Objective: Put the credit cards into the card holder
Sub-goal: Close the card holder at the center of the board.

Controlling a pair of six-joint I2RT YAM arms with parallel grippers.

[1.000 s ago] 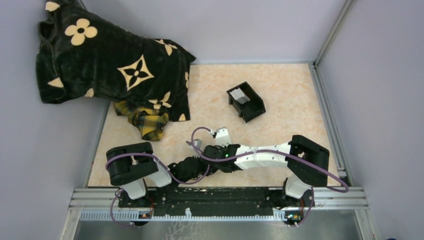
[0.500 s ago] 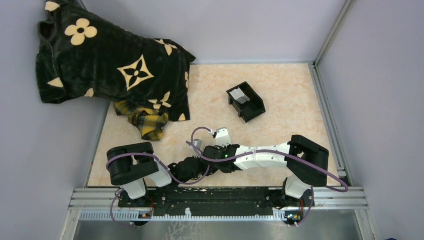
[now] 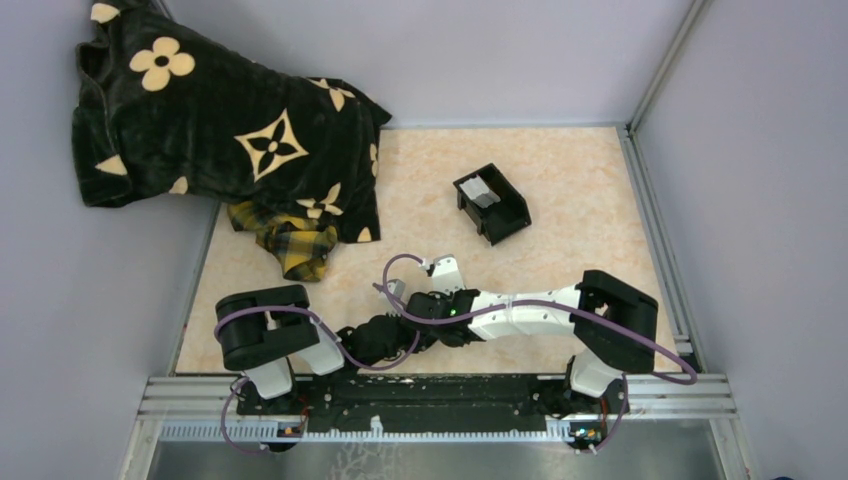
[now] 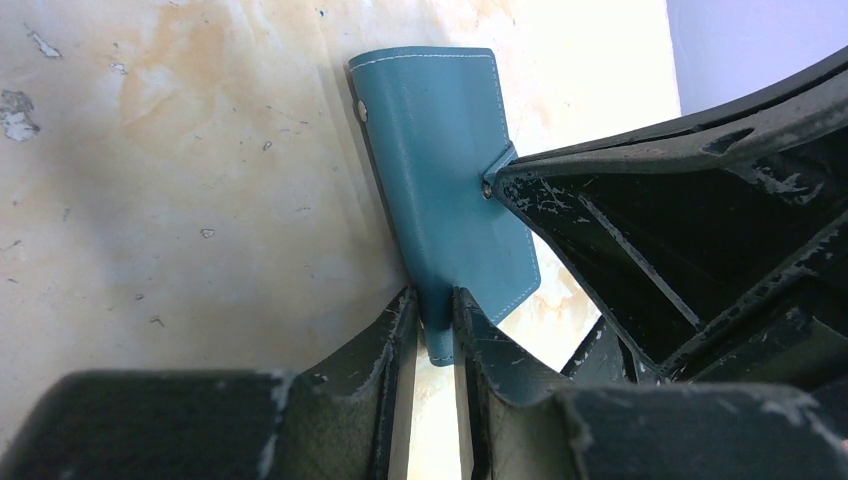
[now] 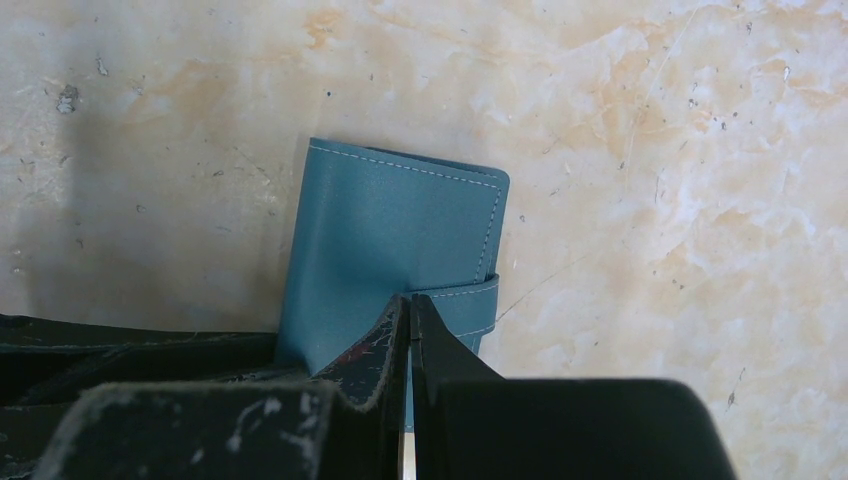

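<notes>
The blue card holder [image 4: 440, 150] is closed and held over the marbled table near the front edge. My left gripper [image 4: 432, 300] is shut on its lower edge. My right gripper [image 5: 410, 300] is shut on its closing strap [image 5: 472, 300]; the card holder [image 5: 380, 220] fills the middle of that view. In the top view both grippers meet, left [image 3: 398, 336] and right [image 3: 428, 306], and they hide the card holder. A pale credit card [image 3: 479, 190] lies inside the black open-topped box [image 3: 492, 203] further back. No other card shows.
A black blanket with cream flower shapes [image 3: 220, 130] covers the back left corner, with a yellow plaid cloth [image 3: 290, 245] under its edge. Metal frame rails [image 3: 650, 200] run along the table's right side and front.
</notes>
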